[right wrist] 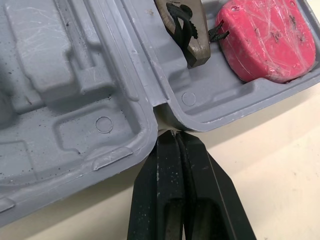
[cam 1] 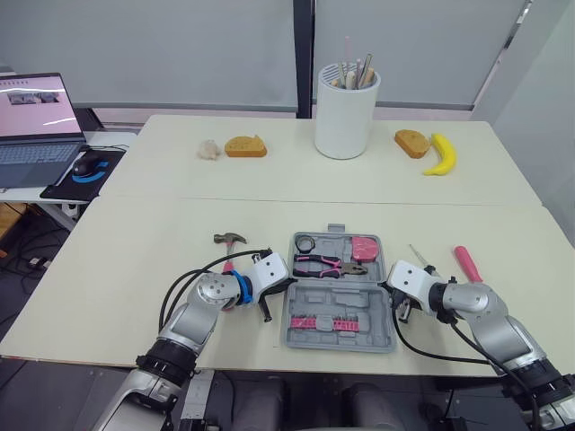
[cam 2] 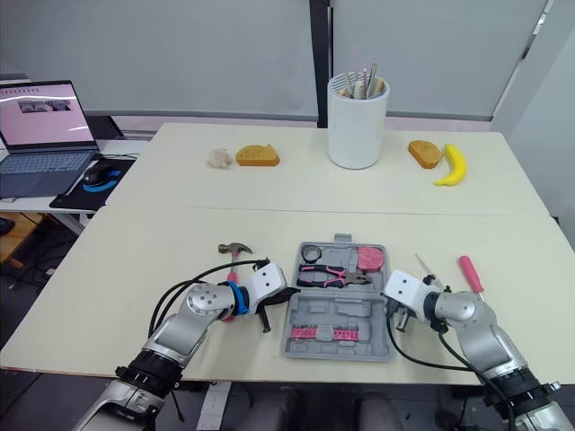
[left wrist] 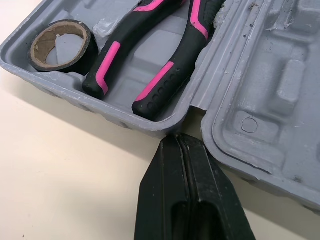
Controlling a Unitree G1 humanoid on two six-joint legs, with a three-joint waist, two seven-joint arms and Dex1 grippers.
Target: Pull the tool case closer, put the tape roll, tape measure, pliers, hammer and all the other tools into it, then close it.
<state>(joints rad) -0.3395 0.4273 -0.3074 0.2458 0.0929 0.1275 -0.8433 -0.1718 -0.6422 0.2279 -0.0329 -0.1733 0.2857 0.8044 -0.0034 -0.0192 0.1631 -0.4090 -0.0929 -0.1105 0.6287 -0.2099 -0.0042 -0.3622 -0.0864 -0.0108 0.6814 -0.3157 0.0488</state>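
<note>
Both forearms lie low over the table and bend inward toward the open grey tool case. The left gripper meets the case at 9 o'clock and the right gripper at 3 o'clock, each tip at the notch between the two halves. Both claws are pressed fully together and grasp nothing. In the far half we see the tape roll, pliers and pink tape measure. The hammer lies at about 10 o'clock from the case, its handle partly hidden behind the left wrist. A pink-handled screwdriver lies at 3 o'clock. The writing on the laptop screen is too small to read.
</note>
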